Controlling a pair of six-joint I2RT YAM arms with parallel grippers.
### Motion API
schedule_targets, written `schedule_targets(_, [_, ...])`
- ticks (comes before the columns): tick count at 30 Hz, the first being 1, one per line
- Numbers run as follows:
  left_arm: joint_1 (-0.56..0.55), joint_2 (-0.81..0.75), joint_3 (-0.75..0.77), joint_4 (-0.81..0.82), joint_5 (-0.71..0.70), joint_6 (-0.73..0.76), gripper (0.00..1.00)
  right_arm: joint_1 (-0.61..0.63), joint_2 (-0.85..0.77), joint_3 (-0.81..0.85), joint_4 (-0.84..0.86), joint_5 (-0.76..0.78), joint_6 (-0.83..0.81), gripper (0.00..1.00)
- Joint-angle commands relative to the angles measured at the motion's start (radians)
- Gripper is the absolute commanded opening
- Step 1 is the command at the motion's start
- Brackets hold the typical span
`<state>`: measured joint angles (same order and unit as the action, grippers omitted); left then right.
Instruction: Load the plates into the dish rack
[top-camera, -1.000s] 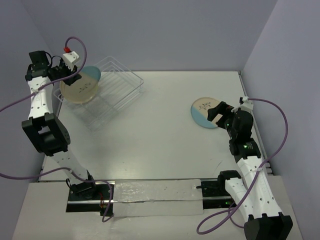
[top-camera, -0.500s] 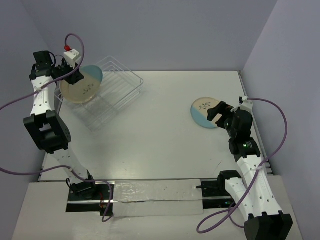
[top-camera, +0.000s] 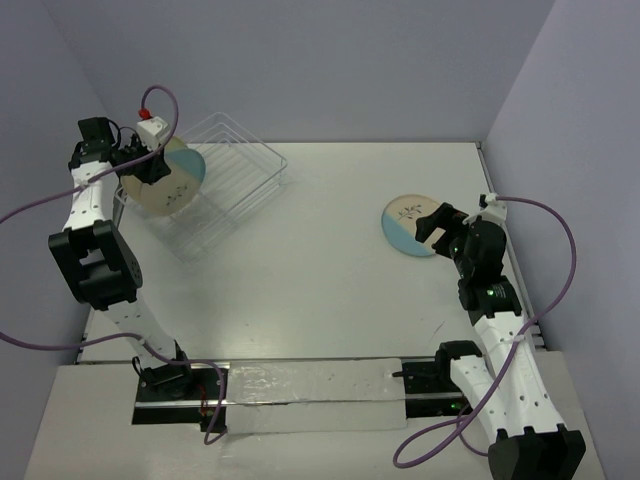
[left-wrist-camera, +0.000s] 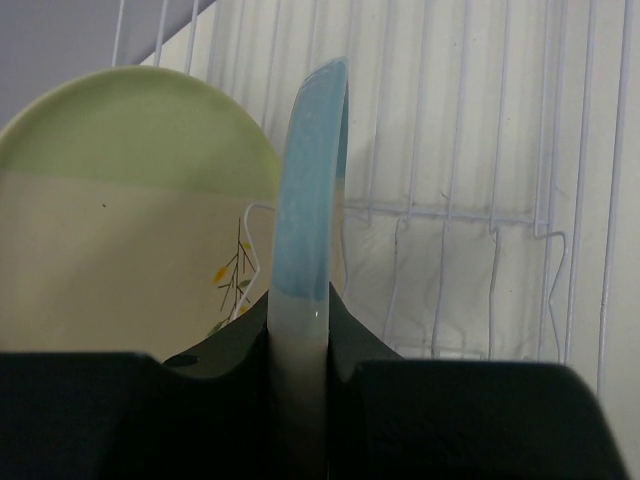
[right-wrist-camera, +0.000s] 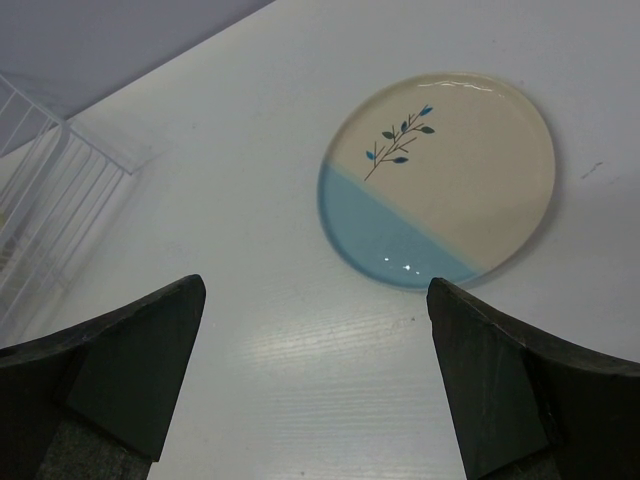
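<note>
Plate loading: we are pinching the half-blue plate (left-wrist-camera: 312, 170) edge-on in the left gripper (left-wrist-camera: 300, 335), right gripper (right-wrist-camera: 315, 290) spread; lowering it upright between dish rack (top-camera: 245, 162) wires seems best.

The left arm (top-camera: 92, 205) and the right arm (top-camera: 505, 365) were built of white shell segments joined by chunky black joint housings. A purple cable (top-camera: 577, 262) looped loosely off each arm. The left one ended at a small white connector block (top-camera: 152, 127) with a red tip. Small green lights (top-camera: 490, 292) glowed on the right arm's black joint. The left gripper (left-wrist-camera: 300, 340) and right gripper (right-wrist-camera: 312, 330) had broad matte black fingers.
</note>
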<state>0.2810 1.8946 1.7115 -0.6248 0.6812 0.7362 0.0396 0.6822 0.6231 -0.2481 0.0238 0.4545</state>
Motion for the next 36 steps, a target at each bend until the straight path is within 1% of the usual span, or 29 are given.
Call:
schedule_targets(1, [-0.002,-0.062,0.034,0.139,0.05,-0.003,0.0,0.005,-0.019,0.043,0.012,0.022,-0.007,1.0])
schedule_targets(9, [0.0,-0.042,0.016,0.133,0.052,0.026,0.0,0.003,-0.012,0.046,0.011,0.024,-0.004,1.0])
schedule_targets(16, [0.0,-0.033,0.004,0.11,0.066,0.063,0.13,0.004,-0.019,0.048,0.01,0.028,0.001,1.0])
schedule_targets(18, [0.0,-0.029,0.005,0.114,0.063,0.06,0.24,0.005,-0.02,0.048,0.01,0.027,0.0,1.0])
schedule_targets(20, [0.0,-0.022,0.009,0.113,0.064,0.056,0.41,0.004,-0.022,0.047,0.01,0.025,0.001,1.0])
schedule_targets(21, [0.0,-0.023,0.01,0.116,0.061,0.052,0.44,0.003,-0.023,0.046,0.01,0.025,0.001,1.0])
schedule_targets(24, [0.0,-0.022,0.013,0.123,0.059,0.042,0.52,0.003,-0.028,0.044,0.007,0.029,0.001,1.0])
schedule_targets(27, [-0.001,-0.033,0.003,0.133,0.065,0.035,0.57,0.003,-0.031,0.041,0.006,0.032,0.001,1.0])
schedule_targets(30, [-0.001,-0.05,-0.01,0.149,0.064,0.021,0.58,0.003,-0.026,0.041,0.005,0.036,0.003,1.0])
schedule_targets(31, [-0.002,-0.06,-0.01,0.164,0.057,0.007,0.61,0.003,-0.023,0.043,0.004,0.036,0.003,1.0])
schedule_targets(32, [-0.002,-0.066,-0.012,0.173,0.044,-0.018,0.67,0.003,-0.021,0.044,0.004,0.036,0.004,1.0])
schedule_targets(33, [-0.002,-0.077,-0.013,0.197,0.036,-0.033,0.71,0.003,-0.018,0.045,0.005,0.037,0.004,1.0])
schedule_targets(36, [-0.002,-0.109,-0.015,0.257,0.002,-0.104,0.74,0.003,-0.012,0.047,0.007,0.054,0.011,1.0])
